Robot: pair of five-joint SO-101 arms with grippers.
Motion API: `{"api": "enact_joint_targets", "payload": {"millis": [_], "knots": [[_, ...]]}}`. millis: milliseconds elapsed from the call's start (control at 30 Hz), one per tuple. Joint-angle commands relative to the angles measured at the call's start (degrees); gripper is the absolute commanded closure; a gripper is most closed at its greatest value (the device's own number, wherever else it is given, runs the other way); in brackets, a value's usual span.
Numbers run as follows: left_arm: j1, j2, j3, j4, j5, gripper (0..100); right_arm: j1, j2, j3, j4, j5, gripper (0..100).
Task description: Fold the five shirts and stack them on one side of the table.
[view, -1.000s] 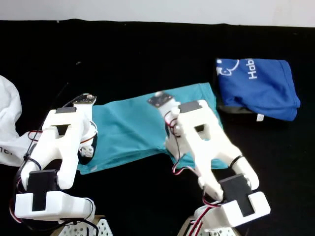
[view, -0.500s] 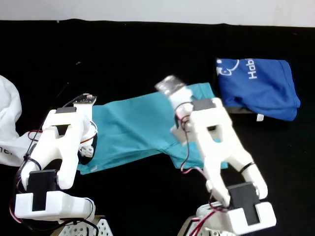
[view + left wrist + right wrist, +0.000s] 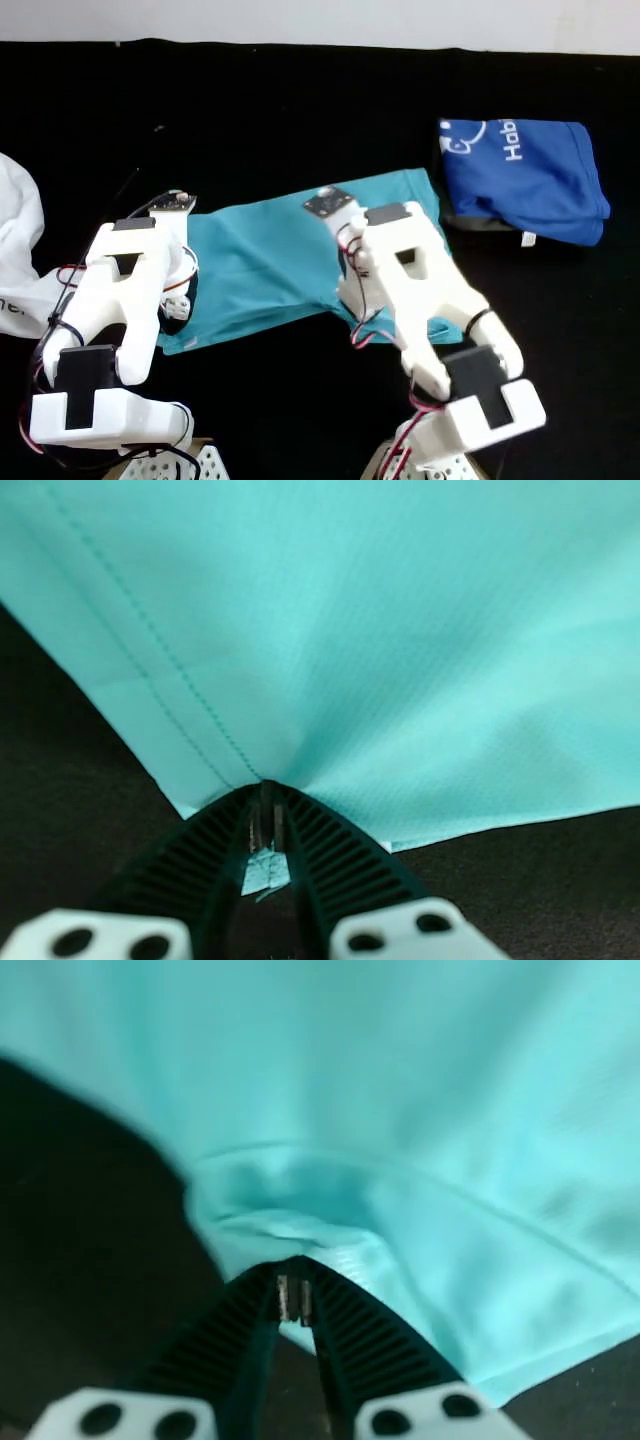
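Nearest, at 7 and 5 o'clock in the high view, stand two arms of white moulded plastic with black servo blocks and thin red and black wires: the left arm [image 3: 110, 310] and the right arm [image 3: 420, 300]. Both lean toward 12 o'clock over the cloth.

The left gripper [image 3: 265, 825] has black, ribbed, wedge-shaped jaws. They are pressed together on the edge of the teal shirt [image 3: 400, 630] near a corner, just beside a double line of hem stitching. The fabric is a fine matte knit that puckers at the pinch. The right gripper [image 3: 293, 1300], ribbed and black like the other, is clamped on a bunched fold of the same shirt, with soft creases spreading from its tips.

That shirt lies at the middle of the black table [image 3: 300, 110] as one long, flattened band running from 8 o'clock to 2 o'clock.

Farther off, at 2 o'clock, the blue shirt [image 3: 525, 180] is folded into a rounded rectangle just beside the teal one's far corner. It bears white lettering and a drawn outline, and a small white tag [image 3: 528, 238] shows at its near edge. A dark layer [image 3: 480, 224] lies under it; what it is cannot be told.

At 9 o'clock the white shirt [image 3: 18, 240] is a crumpled heap with a bit of dark print.

That makes three shirts: one teal, one blue, one white.

At 12 o'clock runs a pale wall [image 3: 300, 20].
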Motion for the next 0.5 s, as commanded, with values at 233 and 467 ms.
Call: {"api": "enact_joint_targets", "payload": {"millis": [233,467], "knots": [[-0.13,0.13,0.04,-3.08,0.18,99,-3.03,-5.14,4.35,4.53,-0.26,99.1],[-0.13,0.13,0.04,-3.08,0.18,99,0.13,-4.88,-10.42,10.33,-0.26,99.1]]}}
